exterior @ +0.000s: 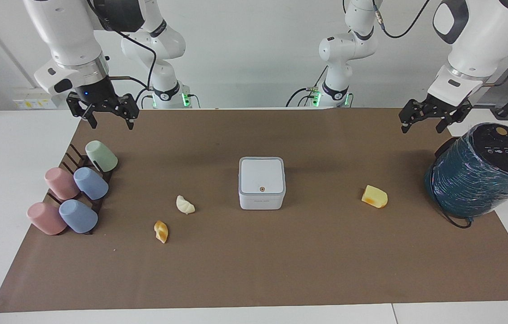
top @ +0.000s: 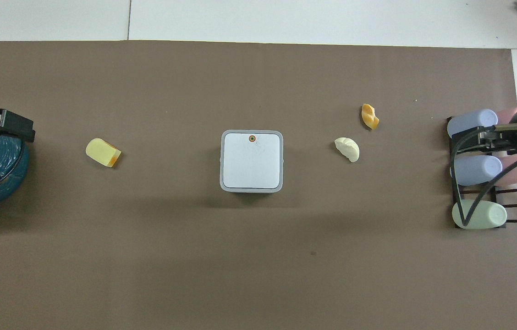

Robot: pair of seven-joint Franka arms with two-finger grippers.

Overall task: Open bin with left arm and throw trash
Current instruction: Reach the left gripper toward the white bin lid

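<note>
Our bin (exterior: 261,182) sits mid-surface, lid shut; it looks light and rigid, so we judge pressing its brown button (exterior: 261,189) best. Left hand (exterior: 432,118) and right hand (exterior: 105,112) hang open, empty.

Your white bin (exterior: 261,182), lid shut, sits mid-mat. Cream wedge (exterior: 185,205) and orange twist (exterior: 161,231) lie toward the right arm's end of it; yellow chunk (exterior: 374,196) toward the left arm's.
</note>
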